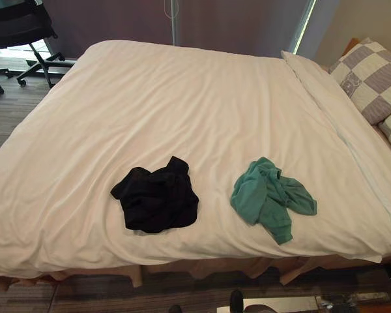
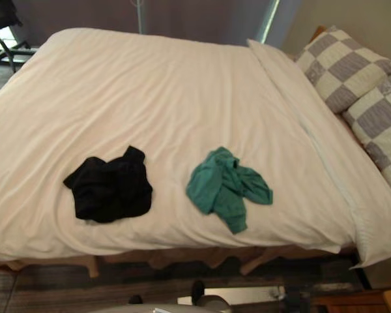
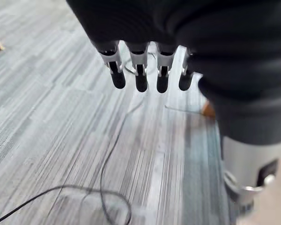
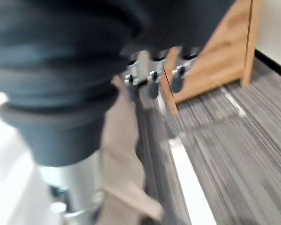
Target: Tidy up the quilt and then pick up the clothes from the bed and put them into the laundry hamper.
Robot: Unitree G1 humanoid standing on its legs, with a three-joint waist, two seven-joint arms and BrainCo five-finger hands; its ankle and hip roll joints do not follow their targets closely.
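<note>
While spread flat, quilt [image 1: 182, 104] under clothes [image 1: 158, 195]

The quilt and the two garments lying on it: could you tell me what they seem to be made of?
The quilt looks like matte white woven cloth, probably cotton, with soft shallow wrinkles. The black garment and the green garment look like thin, limp knit fabric, crumpled into loose folds without sheen; the exact fibre cannot be told.
</note>
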